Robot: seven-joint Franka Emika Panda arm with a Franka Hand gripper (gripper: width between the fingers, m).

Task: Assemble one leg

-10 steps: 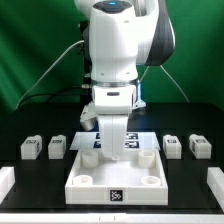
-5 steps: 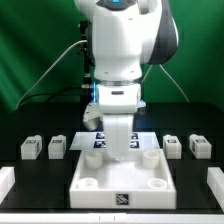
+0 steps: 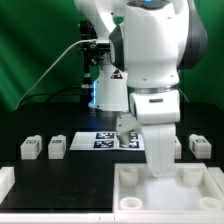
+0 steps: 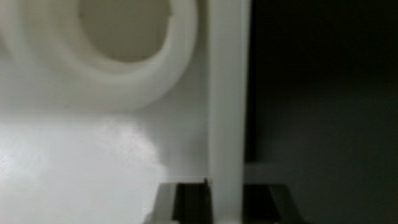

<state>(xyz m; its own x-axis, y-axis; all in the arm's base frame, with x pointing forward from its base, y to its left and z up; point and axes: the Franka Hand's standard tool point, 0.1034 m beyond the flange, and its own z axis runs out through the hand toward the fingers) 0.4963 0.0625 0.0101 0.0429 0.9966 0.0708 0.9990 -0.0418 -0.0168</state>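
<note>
Legs (image 3: 30, 149) stand on the table (image 3: 70, 180), well apart from the gripper (image 3: 159, 170): two at the exterior view's left, two at its right. The gripper reaches down onto the tray (image 3: 205, 200) at its far wall. In the wrist view its fingers (image 4: 185, 205) clamp that wall between them.

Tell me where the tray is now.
In the exterior view, the tray sits at the lower right under the arm, just in front of the marker board.
</note>
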